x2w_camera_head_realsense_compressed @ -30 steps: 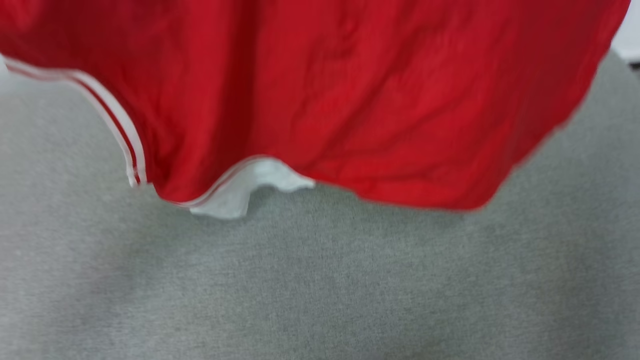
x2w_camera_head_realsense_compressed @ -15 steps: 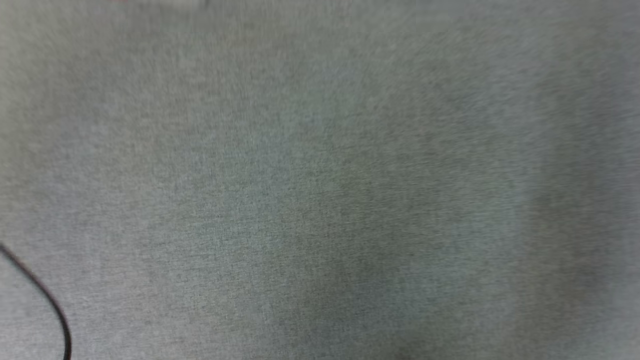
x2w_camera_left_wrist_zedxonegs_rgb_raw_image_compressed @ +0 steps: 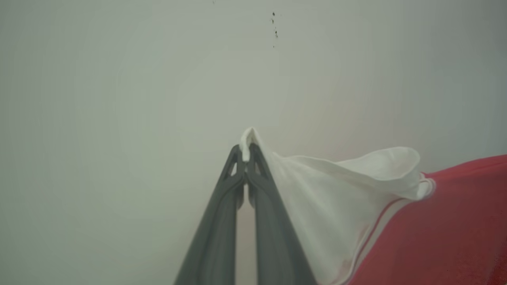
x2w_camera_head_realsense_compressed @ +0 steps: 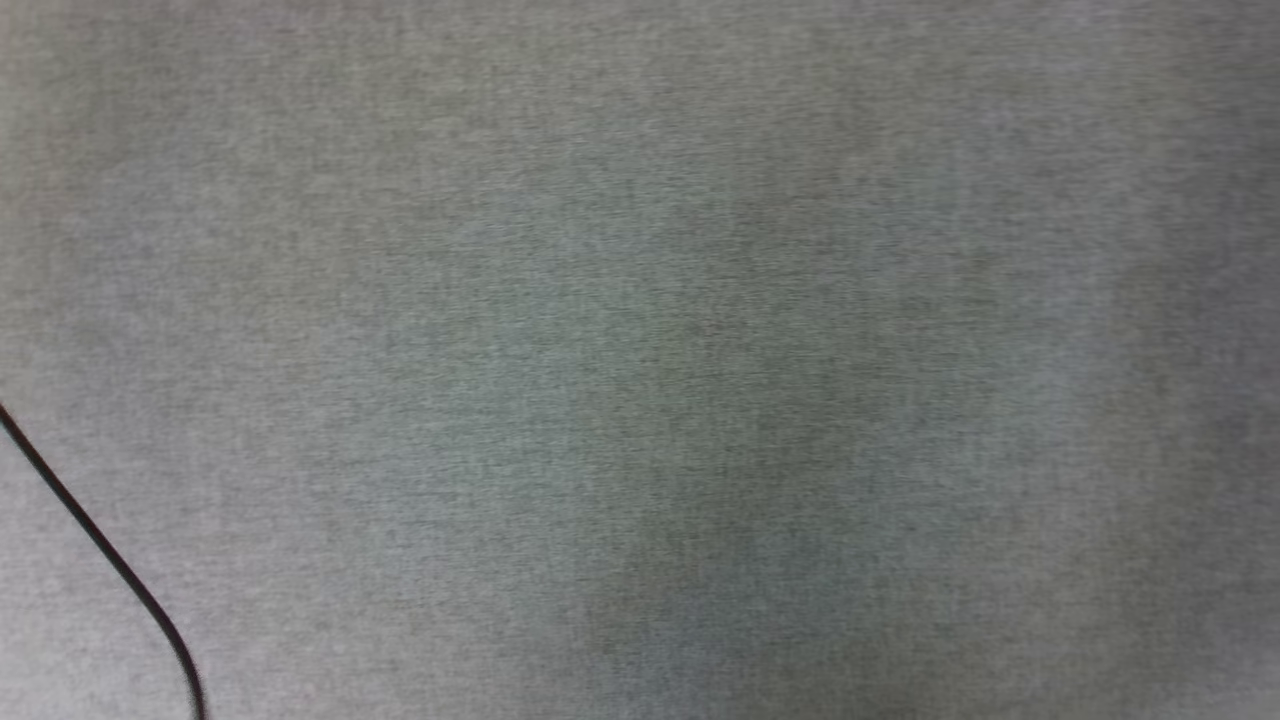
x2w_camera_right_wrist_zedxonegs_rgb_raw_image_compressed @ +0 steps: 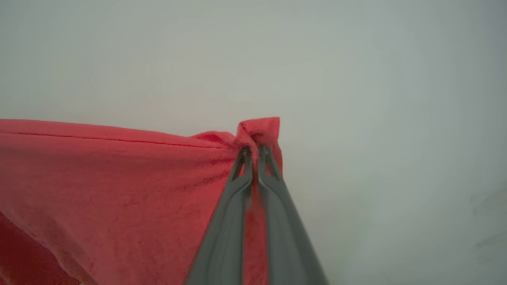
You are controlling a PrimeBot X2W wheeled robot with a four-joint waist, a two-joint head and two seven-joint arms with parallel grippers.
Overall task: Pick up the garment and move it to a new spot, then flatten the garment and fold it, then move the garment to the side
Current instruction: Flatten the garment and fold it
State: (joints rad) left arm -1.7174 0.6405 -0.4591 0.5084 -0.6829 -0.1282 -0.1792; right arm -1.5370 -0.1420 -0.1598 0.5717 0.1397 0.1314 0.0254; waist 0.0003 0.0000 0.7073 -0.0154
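Observation:
The garment (x2w_camera_left_wrist_zedxonegs_rgb_raw_image_compressed: 443, 221) is a red jersey with a white panel (x2w_camera_left_wrist_zedxonegs_rgb_raw_image_compressed: 332, 190). In the left wrist view my left gripper (x2w_camera_left_wrist_zedxonegs_rgb_raw_image_compressed: 246, 152) is shut on the tip of that white panel, and the cloth trails off to the right. In the right wrist view my right gripper (x2w_camera_right_wrist_zedxonegs_rgb_raw_image_compressed: 253, 152) is shut on a bunched red edge of the garment (x2w_camera_right_wrist_zedxonegs_rgb_raw_image_compressed: 119, 174), which stretches away to the left. Both grippers hold the cloth up against a pale wall.
The head view looks down on a grey fabric surface (x2w_camera_head_realsense_compressed: 640, 300). A thin black cable (x2w_camera_head_realsense_compressed: 100, 545) crosses its lower left corner. A few small dark specks (x2w_camera_left_wrist_zedxonegs_rgb_raw_image_compressed: 274, 27) mark the pale wall (x2w_camera_left_wrist_zedxonegs_rgb_raw_image_compressed: 119, 99) in the left wrist view.
The red garment that hung across the top of the head view a second ago has left that view. The black cable has come in at the lower left as the picture shifted.

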